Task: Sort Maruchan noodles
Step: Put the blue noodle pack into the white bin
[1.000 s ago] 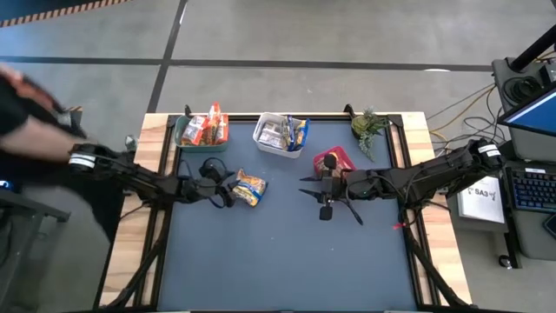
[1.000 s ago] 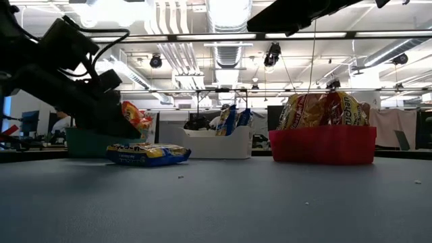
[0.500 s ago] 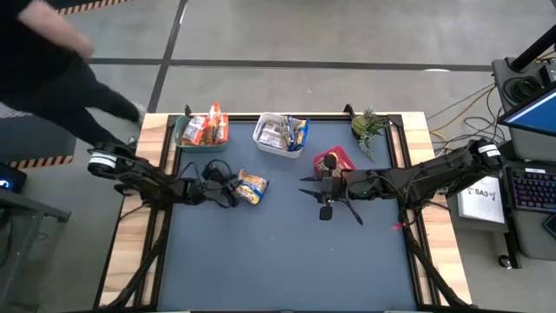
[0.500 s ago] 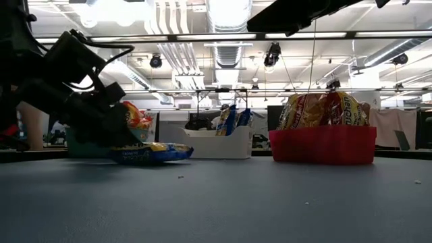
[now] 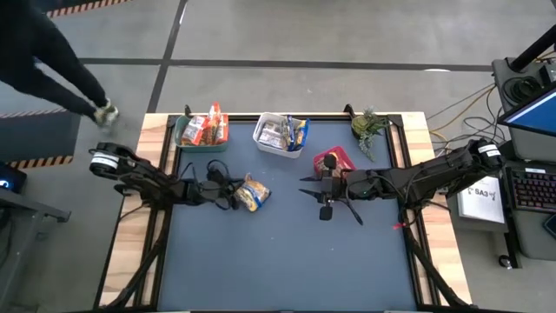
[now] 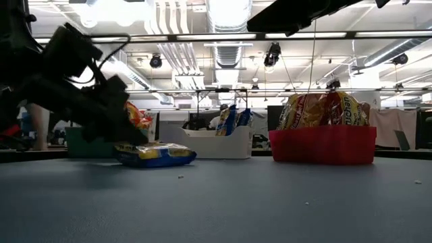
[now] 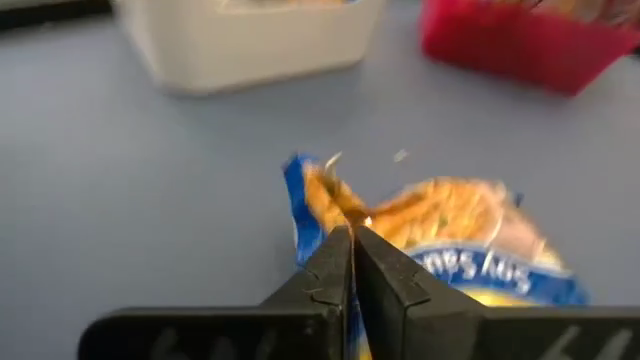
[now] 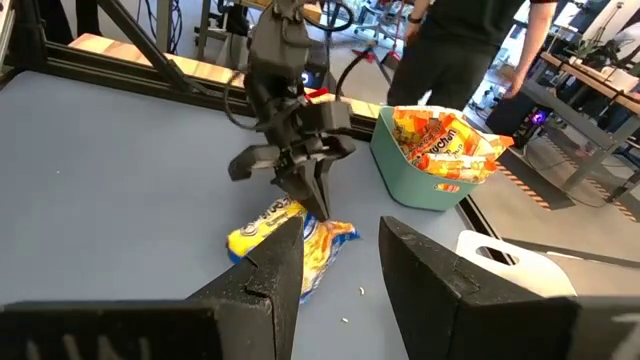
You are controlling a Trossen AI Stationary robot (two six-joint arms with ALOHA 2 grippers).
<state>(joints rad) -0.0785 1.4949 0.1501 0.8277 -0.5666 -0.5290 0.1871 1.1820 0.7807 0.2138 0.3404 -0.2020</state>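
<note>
Looking down from the high view, the left gripper is seen left of centre, its jaws pinched on the edge of a blue-and-yellow noodle packet, which has been dragged slightly lower and rightward compared with a second ago; the right gripper waits mid-table with its jaws partly open, beside the red bin. In the low view, the packet lies at left centre, touching the table, its near end slightly raised. In the left wrist view, the fingers are closed onto the packet's crimped blue edge. In the right wrist view, the green bin and white bin appear right of centre. A grasp is judged just made; the lift remains.
</note>
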